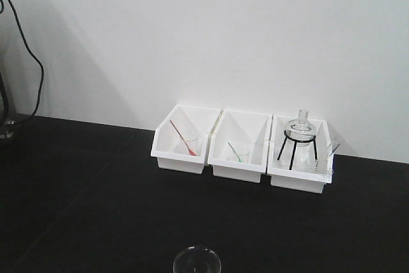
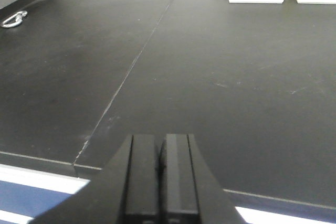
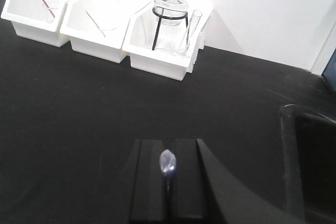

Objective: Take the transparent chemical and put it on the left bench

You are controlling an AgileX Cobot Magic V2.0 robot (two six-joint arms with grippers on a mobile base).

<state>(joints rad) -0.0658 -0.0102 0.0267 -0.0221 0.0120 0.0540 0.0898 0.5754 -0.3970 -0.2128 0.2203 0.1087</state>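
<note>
The transparent chemical shows as a clear glass rim at the bottom edge of the front view. In the right wrist view a small pale, pointed object is pinched between the fingers of my right gripper, which is shut on it above the black benchtop. The beaker stands on the benchtop. My left gripper is shut with nothing between its fingers, hanging over the front edge of the benchtop. The left bench is in view, left of the seam.
Three white bins stand against the white wall: one with a red stick, one with a green stick, one with a glass flask on a black stand. A black cable hangs at left. A dark raised rim lies at right.
</note>
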